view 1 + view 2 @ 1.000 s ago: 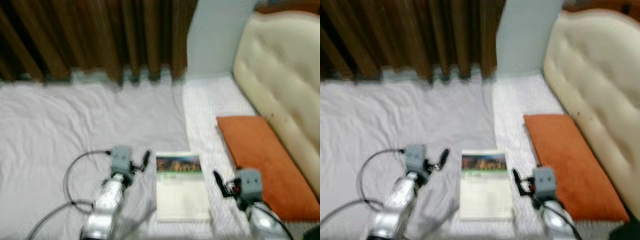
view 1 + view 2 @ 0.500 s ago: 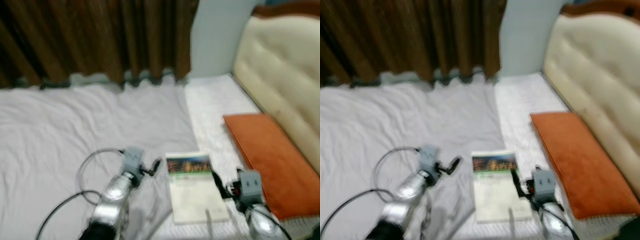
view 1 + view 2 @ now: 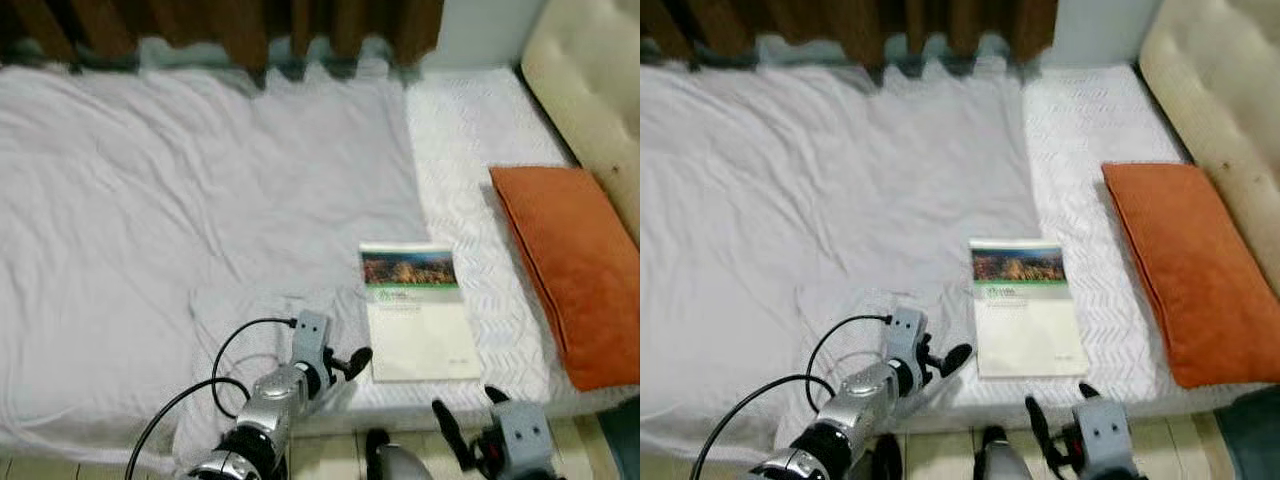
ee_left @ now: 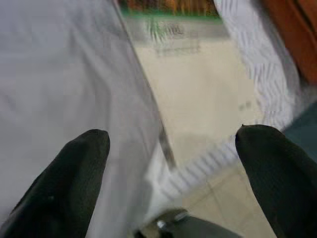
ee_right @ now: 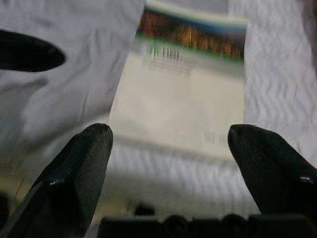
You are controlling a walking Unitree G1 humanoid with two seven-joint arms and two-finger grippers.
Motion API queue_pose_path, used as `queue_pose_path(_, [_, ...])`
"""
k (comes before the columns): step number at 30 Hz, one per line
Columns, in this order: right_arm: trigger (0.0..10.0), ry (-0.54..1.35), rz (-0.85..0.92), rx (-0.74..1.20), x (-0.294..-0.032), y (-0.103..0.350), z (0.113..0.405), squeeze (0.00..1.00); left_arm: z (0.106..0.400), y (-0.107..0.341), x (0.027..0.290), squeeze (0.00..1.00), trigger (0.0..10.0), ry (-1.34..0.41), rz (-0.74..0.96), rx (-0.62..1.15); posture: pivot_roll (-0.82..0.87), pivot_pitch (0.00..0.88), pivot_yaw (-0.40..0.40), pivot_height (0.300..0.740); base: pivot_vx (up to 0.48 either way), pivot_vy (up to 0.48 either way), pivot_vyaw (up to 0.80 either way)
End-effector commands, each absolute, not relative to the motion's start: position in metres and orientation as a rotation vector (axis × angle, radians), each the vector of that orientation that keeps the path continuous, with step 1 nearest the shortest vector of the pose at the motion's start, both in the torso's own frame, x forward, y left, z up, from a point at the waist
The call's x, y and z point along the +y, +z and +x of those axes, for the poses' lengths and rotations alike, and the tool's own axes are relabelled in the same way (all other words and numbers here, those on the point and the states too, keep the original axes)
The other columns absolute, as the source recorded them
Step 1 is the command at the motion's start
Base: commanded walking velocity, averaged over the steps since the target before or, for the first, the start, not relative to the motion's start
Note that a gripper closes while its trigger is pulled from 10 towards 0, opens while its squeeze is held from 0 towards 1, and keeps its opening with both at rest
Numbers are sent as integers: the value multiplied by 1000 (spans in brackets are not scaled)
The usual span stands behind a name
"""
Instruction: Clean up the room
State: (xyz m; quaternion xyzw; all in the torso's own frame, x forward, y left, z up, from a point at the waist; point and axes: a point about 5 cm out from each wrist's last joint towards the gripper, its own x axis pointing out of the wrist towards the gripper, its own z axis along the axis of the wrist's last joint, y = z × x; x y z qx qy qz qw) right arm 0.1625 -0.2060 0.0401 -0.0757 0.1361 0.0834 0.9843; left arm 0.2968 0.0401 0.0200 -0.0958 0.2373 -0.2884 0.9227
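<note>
Book [image 3: 415, 310] lies flat on the bed [image 3: 150, 200] near its front edge, w/ cream cover, landscape photo strip across the top, green band + small print under it. It sits where grey sheet meets white quilted mattress, orange pillow [image 3: 570, 270] well apart to its right. Left claw [image 3: 345, 362] just beside book's lower left corner, released, fingers spread. Right claw [image 3: 465, 440] below bed edge, also released, empty.

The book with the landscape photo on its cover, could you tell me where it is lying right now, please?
In the left eye view the book lies flat on the bed near its front edge, right of centre, between the grey sheet and the orange pillow, just ahead of both grippers.
</note>
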Motion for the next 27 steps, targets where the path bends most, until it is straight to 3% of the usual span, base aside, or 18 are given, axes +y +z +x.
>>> queue_pose_path(1, [10000, 168, -157, 306, -207, 42, 150, 0, 290, 22, 14, 0, 10000, -641, -237, 487, -340, 535, -35, 740, 0, 0, 0])
queue_pose_path(15, [10000, 177, -159, 317, -195, 60, 129, 0, 299, 34, 6, 0, 10000, -599, -331, 437, -395, 635, -35, 740, 0, 0, 0])
queue_pose_path(27, [10000, 184, -148, 333, -184, 56, 121, 0, 310, 54, 12, 0, 10000, -600, -324, 273, -376, 614, -5, 740, 0, 0, 0])
